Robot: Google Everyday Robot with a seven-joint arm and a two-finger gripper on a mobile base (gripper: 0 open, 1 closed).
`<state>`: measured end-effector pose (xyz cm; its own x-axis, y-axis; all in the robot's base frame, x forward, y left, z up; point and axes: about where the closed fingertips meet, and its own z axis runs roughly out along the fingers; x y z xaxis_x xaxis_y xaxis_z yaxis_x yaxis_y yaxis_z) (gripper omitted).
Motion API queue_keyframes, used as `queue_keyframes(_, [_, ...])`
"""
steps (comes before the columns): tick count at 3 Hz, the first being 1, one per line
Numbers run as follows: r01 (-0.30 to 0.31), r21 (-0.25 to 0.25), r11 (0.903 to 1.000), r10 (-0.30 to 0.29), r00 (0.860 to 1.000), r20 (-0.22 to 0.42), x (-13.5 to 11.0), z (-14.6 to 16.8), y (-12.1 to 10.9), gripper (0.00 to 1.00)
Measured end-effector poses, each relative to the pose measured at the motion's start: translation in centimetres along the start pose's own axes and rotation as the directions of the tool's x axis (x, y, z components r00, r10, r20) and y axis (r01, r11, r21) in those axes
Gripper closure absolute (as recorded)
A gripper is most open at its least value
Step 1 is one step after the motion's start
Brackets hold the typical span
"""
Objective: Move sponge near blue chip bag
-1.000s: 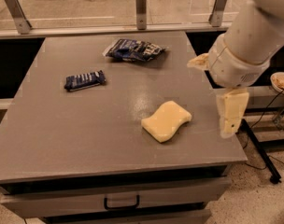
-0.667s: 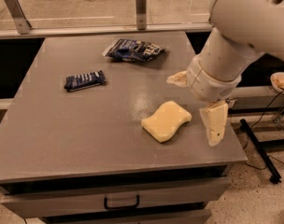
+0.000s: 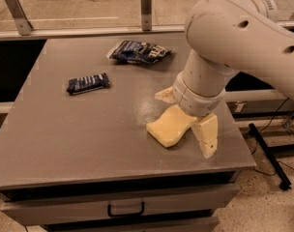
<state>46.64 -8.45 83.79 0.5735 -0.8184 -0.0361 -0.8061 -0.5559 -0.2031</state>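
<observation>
At the front right of the worktop [image 3: 89,139], your claw [image 3: 185,116] is spread wide, its fingers either side of the right end of the sponge [image 3: 166,128], which lies flat. Farther back on the left is a striped bar packet [image 3: 88,83]. Beyond it, the blue chip bag [image 3: 139,51] sits well apart from the sponge.

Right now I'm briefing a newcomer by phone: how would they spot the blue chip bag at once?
On the grey table, look to the far edge by the railing, well beyond the sponge that the open gripper straddles near the right front. The blue chip bag lies there: wide, flat, crumpled dark blue foil with white print, unlike the narrow striped bar packet further left.
</observation>
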Motion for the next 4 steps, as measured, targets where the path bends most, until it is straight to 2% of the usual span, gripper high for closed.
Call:
queue_keyframes(1, [0.013,-0.028,0.9995,-0.013,1.0,0.004,-0.3,0.1,0.1,0.0])
queue_keyframes(3, [0.045,-0.115,0.9923,-0.044,0.999,0.011,-1.3,0.8,-0.1,0.0])
queue_keyframes(4, [0.043,-0.126,0.9911,-0.043,0.999,0.003,-1.6,1.2,-0.1,0.17])
